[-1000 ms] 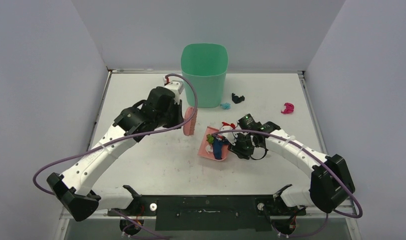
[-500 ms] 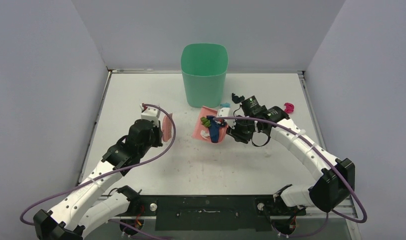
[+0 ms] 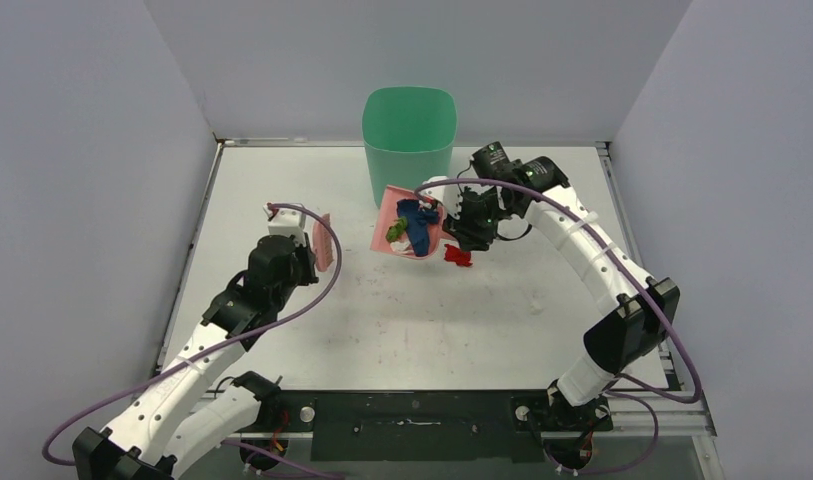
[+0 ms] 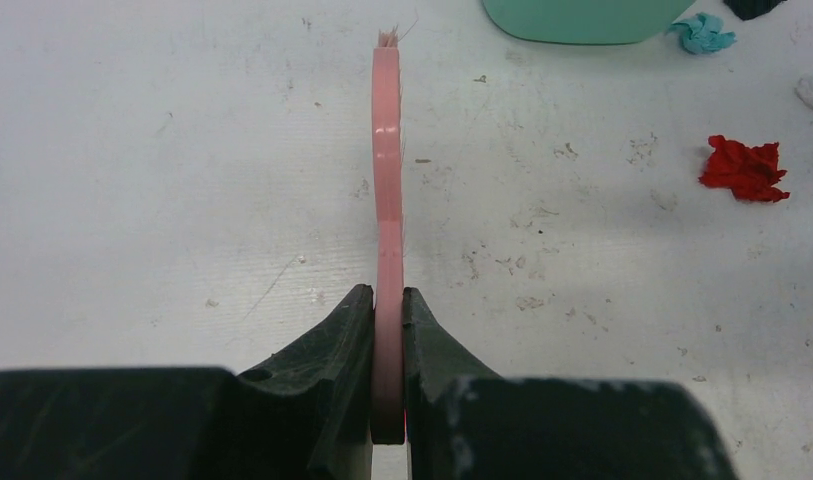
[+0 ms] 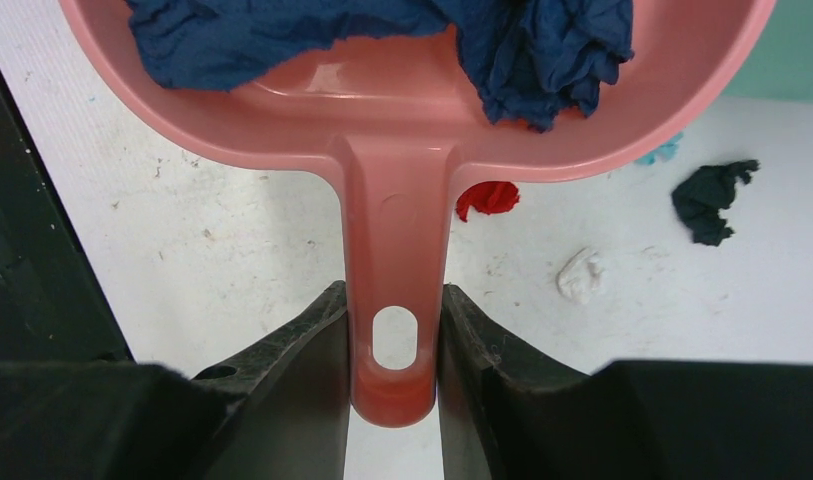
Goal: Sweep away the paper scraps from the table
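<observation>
A dark blue scrap and a green scrap lie in the pink dustpan. In the top view the dustpan sits tilted at 6 o'clock of the green bin. A red scrap lies on the white tabletop at 4 o'clock of the dustpan. In the right wrist view, a white scrap rests at 4 o'clock of the red one and a black scrap at 3 o'clock. In the left wrist view, a light blue scrap lies just beside the bin's base. The right tool is clenched on the dustpan's handle, a finger on either side. At 9 o'clock of the dustpan, well apart from it, the left tool grips the pink brush edge-on between its fingers.
</observation>
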Controlling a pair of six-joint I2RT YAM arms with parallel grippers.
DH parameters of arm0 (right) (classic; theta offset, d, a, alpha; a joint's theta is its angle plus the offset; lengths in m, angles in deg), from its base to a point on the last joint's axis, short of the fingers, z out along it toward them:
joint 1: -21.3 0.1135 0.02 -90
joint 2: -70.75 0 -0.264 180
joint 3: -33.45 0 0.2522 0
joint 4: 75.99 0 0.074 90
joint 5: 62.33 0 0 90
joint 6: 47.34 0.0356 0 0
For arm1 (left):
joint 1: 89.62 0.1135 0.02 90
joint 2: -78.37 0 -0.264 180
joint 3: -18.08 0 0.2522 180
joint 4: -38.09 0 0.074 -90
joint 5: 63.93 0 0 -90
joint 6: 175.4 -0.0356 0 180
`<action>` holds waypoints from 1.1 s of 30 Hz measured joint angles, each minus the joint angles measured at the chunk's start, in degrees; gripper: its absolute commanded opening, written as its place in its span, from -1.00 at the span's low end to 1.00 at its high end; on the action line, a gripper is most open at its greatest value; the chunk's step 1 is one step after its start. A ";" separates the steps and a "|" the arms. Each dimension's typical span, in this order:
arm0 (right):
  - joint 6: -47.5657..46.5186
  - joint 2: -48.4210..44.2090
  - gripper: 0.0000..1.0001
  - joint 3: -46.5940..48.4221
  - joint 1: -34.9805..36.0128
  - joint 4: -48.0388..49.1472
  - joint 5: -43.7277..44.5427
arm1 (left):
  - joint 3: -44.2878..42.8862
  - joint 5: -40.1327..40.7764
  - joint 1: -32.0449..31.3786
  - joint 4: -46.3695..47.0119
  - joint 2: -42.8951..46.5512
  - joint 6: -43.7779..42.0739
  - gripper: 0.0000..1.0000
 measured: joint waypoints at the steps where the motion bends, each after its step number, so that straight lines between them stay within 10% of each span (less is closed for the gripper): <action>1: -0.55 0.94 -0.88 2.05 -0.04 -0.98 -0.22 | 0.00 0.00 0.22 0.00 0.00 0.04 -1.00; 20: 4.26 16.87 -0.89 35.80 -3.06 -10.97 -2.23 | 0.00 -2.62 0.94 0.11 3.67 0.79 -1.00; 33: 23.74 21.64 -0.89 48.19 -12.24 5.27 9.29 | 0.02 -3.54 -1.38 0.11 5.44 0.87 -1.00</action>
